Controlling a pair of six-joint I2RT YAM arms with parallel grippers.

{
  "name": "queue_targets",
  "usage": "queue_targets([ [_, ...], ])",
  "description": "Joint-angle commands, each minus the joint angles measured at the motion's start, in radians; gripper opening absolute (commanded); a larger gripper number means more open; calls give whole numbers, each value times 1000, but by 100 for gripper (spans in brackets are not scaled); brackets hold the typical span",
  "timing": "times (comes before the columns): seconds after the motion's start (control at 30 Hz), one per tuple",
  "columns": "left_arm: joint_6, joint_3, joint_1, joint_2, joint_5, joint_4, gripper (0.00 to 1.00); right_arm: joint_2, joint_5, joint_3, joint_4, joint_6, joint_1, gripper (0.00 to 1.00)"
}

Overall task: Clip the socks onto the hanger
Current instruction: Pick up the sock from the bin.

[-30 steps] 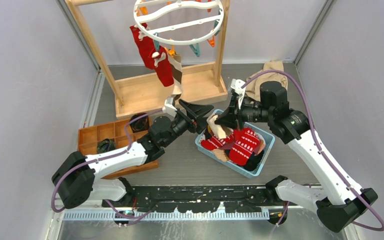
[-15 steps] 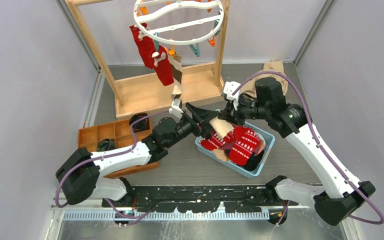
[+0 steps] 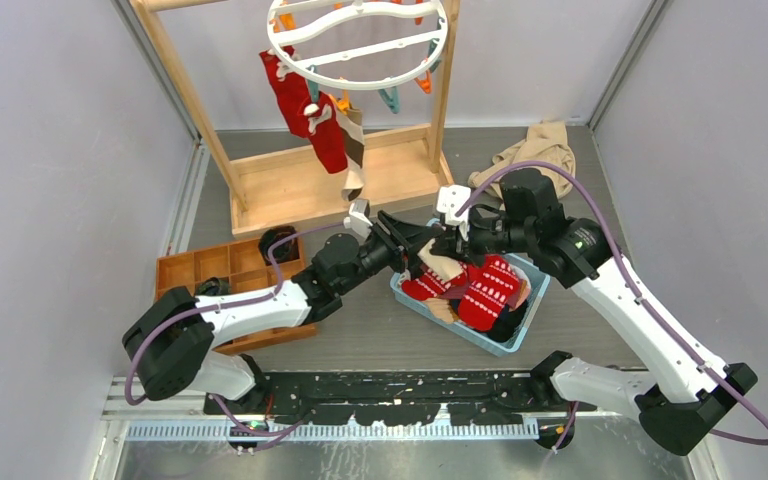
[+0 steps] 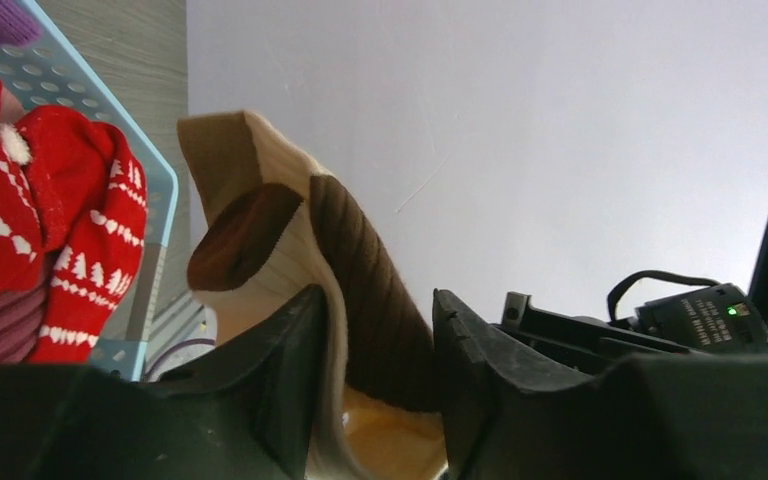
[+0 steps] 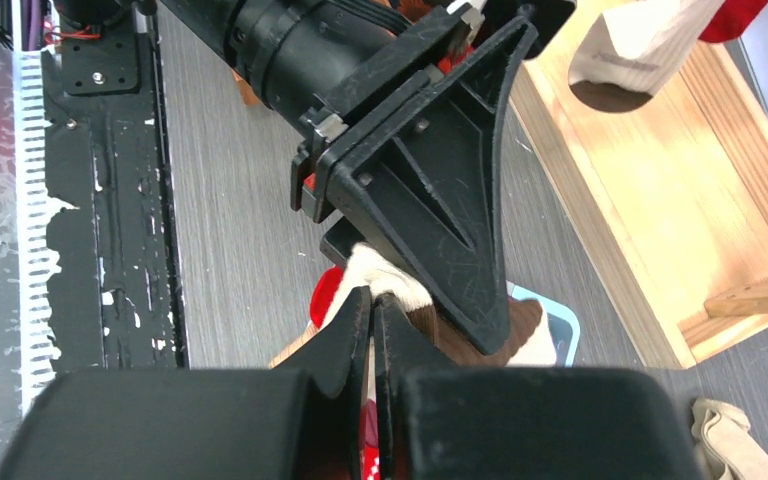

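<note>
Over the blue basket [image 4: 80, 90], the limp, light tan-and-brown sock [image 4: 290, 250] hangs pinched in the right gripper [image 5: 372, 300], whose tips are together, while the left gripper [image 4: 375, 330] straddles its ribbed end, hold uncertain; grasp thick folded knit, since it sags and slips.

You've got a tall wooden frame [image 3: 298, 186] at the far edge of the grey table [image 3: 362, 322], a crumpled beige cloth [image 3: 534, 150] near its far right corner, a blue perforated plastic basket [image 3: 532, 308] mid-table, and a wooden compartment tray [image 3: 222, 266] by the left edge.
</note>
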Motion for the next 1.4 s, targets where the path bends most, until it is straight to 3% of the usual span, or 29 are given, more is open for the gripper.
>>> queue_targets([
  [0.0, 2, 31, -4, -3, 6, 91, 40, 0, 56, 0, 41, 18, 6, 1],
  [0.23, 18, -12, -4, -15, -45, 135, 1, -9, 60, -1, 27, 57, 7, 2],
  [0.4, 121, -33, -4, -39, -69, 128, 0, -35, 61, -25, 34, 121, 4, 8],
  [0.6, 289, -71, -3, -84, -103, 142, 0, -80, 43, -68, 39, 167, 2, 39],
  [0.8, 671, -144, 2, -207, -119, 139, 0, -137, 46, -92, 3, 221, 0, 48],
  [0.93, 1068, -205, 2, -310, 25, 177, 0, -171, 45, -135, 81, 406, -28, 51],
  [1.1, 1499, -252, 2, -459, 285, 113, 0, -175, -81, -228, 318, 819, -110, 66],
  [1.2, 1706, -245, 2, -538, 420, 3, 0, -163, -151, -296, 529, 1059, -129, 70],
  [1.27, 1791, -217, 2, -578, 470, -97, 0, -160, -180, -337, 683, 1166, -130, 73],
  [1.37, 1828, -197, 4, -613, 507, -163, 0, -155, -195, -355, 771, 1222, -131, 78],
])
